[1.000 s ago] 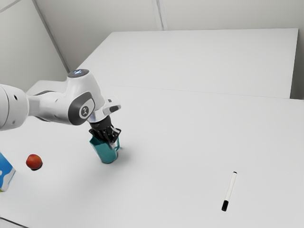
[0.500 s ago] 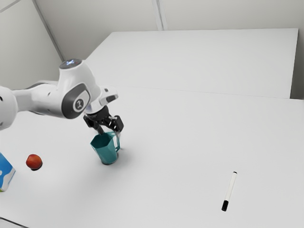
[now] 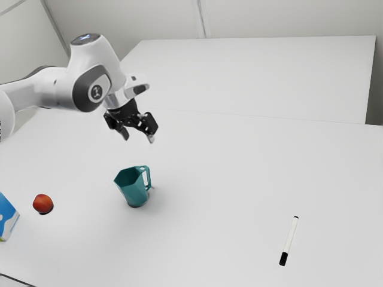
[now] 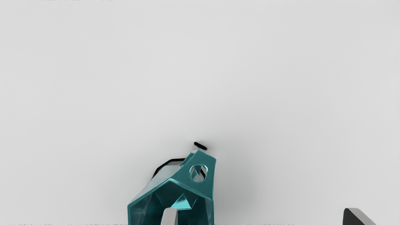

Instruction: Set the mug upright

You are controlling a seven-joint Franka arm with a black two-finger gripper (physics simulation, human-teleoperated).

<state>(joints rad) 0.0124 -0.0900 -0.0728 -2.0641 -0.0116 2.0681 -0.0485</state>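
Bright, even light lay over the white table [image 3: 227, 179]; a faint, soft shadow pooled toward the exterior view's right of the mug [image 3: 134, 191]. Wrist view caught bright glints inside its teal walls.

The mug [image 3: 131, 190] stands on the table [image 3: 209, 239], its handle [image 3: 148, 178] toward the exterior view's right. To the exterior view's left of the mug lies a fruit [image 3: 43, 204], and beyond that, farther from the mug, a carton [image 3: 5, 219]. The marker [image 3: 291, 236] lies well apart from the mug, to the exterior view's right and nearer the camera.
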